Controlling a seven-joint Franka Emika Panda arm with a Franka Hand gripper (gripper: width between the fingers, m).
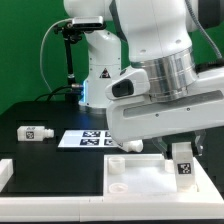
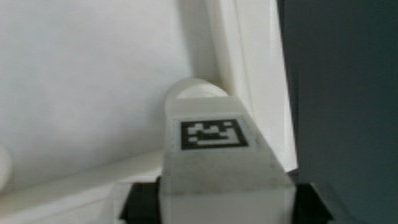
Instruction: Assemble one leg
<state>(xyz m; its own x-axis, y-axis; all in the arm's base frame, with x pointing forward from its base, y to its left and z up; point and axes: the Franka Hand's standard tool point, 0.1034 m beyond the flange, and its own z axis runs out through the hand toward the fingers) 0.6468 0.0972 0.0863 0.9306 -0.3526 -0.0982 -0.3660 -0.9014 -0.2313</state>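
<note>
Wrist view shows the pincer (image 2: 217, 203) clenched on the tagged leg (image 2: 214, 135), whose tip sits near the rim of the white panel (image 2: 89, 80) beside the dark desk (image 2: 347, 100).

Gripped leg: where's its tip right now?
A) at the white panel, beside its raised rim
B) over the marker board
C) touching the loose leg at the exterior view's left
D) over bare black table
A: in the wrist view the leg, held in the gripper, points at the white panel right beside its rim, well away from the marker board.
</note>
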